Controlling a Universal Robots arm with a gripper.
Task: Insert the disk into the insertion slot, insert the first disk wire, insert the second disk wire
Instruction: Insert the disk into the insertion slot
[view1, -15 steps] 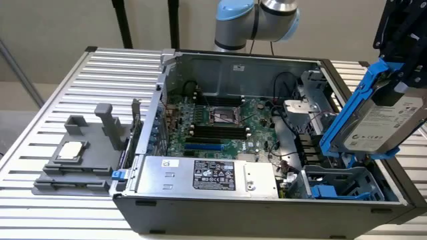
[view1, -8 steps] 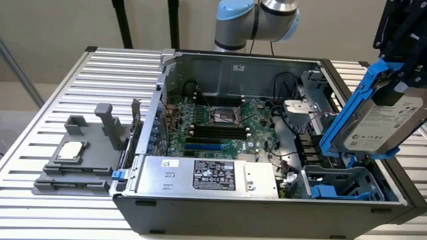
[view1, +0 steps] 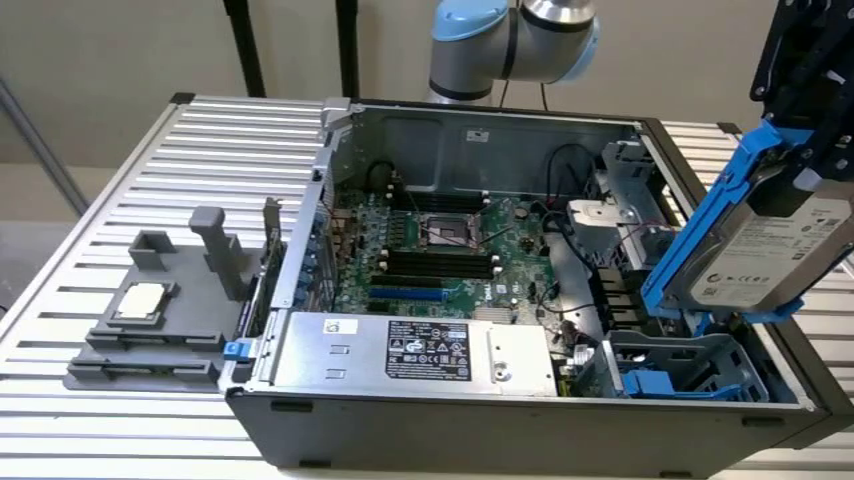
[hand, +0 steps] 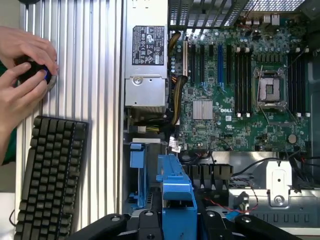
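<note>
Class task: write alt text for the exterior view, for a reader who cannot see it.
The gripper holds the disk, tilted in its blue carrier, above the grey insertion slot at the exterior view's right of an open computer case. A motherboard and a silver power-supply box lie inside the case.

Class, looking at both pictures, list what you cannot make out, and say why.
Exterior view: the label print on the disk is too small to read.
Exterior view: the inside of the insertion slot is largely hidden by its own walls.
Wrist view: the gripper is cut off by the picture's edge.
Wrist view: a small dark object is mostly covered by a person's hands.
</note>
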